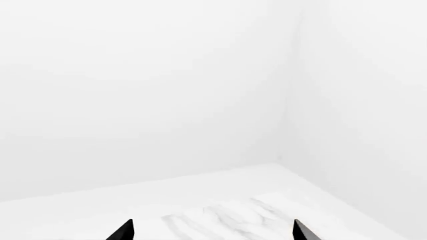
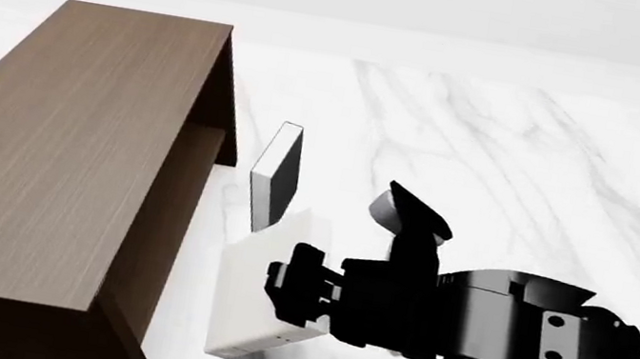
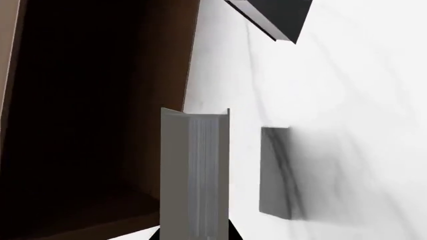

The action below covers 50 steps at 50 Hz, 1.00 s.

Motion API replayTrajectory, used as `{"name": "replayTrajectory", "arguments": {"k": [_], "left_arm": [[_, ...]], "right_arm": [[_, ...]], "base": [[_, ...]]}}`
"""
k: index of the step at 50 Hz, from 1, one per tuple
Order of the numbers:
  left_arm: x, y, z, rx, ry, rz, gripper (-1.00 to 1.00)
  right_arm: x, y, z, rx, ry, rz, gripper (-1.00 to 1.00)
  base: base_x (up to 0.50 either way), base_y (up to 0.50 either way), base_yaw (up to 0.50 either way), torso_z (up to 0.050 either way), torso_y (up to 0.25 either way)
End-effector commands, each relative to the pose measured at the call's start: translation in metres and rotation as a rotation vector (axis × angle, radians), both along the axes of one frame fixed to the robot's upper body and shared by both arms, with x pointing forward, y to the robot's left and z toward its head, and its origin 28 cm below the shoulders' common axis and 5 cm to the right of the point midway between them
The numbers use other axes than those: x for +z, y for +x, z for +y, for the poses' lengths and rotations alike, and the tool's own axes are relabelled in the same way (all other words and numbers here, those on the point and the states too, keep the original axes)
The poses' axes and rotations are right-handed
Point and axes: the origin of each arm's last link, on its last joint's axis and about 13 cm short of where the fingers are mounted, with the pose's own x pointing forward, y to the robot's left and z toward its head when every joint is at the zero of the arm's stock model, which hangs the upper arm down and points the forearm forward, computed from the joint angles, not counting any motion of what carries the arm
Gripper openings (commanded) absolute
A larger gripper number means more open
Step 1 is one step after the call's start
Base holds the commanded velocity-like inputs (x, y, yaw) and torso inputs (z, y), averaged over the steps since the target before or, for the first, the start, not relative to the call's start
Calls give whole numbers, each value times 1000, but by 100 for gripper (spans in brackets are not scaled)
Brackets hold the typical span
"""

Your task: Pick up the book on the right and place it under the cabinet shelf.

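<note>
The right gripper (image 2: 295, 296) is clamping the off-white book (image 2: 263, 296) by one end, holding it just beside the cabinet's (image 2: 54, 157) open front. I'd be sliding it low into the dark bay, under the shelf (not visible from here), avoiding the black-faced book (image 2: 276, 173) just beyond. Left gripper (image 1: 212, 231) is hanging wide, empty.

A white marble table (image 2: 494, 140) with soft grey veins carries everything here. On its left part stands a big dark-brown wooden cabinet (image 2: 54, 157), with its open side turned toward the middle of the table. Just beside this open side a book with a black face (image 2: 277, 176) stands upright on the marble, apart from the cabinet. The right part of the surface shows only the grey veining.
</note>
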Motion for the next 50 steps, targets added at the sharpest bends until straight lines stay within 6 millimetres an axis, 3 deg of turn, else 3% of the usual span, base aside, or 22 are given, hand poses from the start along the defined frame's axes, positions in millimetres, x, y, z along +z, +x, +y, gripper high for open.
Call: {"name": "replayTrajectory", "arguments": {"k": [1, 34, 50], "left_arm": [[-1, -1, 1, 2, -2, 1, 100], [-1, -5, 4, 9, -9, -11, 100], [-1, -6, 4, 13, -6, -10, 100]], "right_arm": [[-4, 7, 8, -35, 68, 23, -100], [-12, 8, 33, -8, 56, 28, -100], [-21, 18, 38, -29, 45, 23, -100]], "base": [[0, 0, 0, 0, 0], [0, 0, 0, 0, 1], [0, 0, 0, 1, 1]]}}
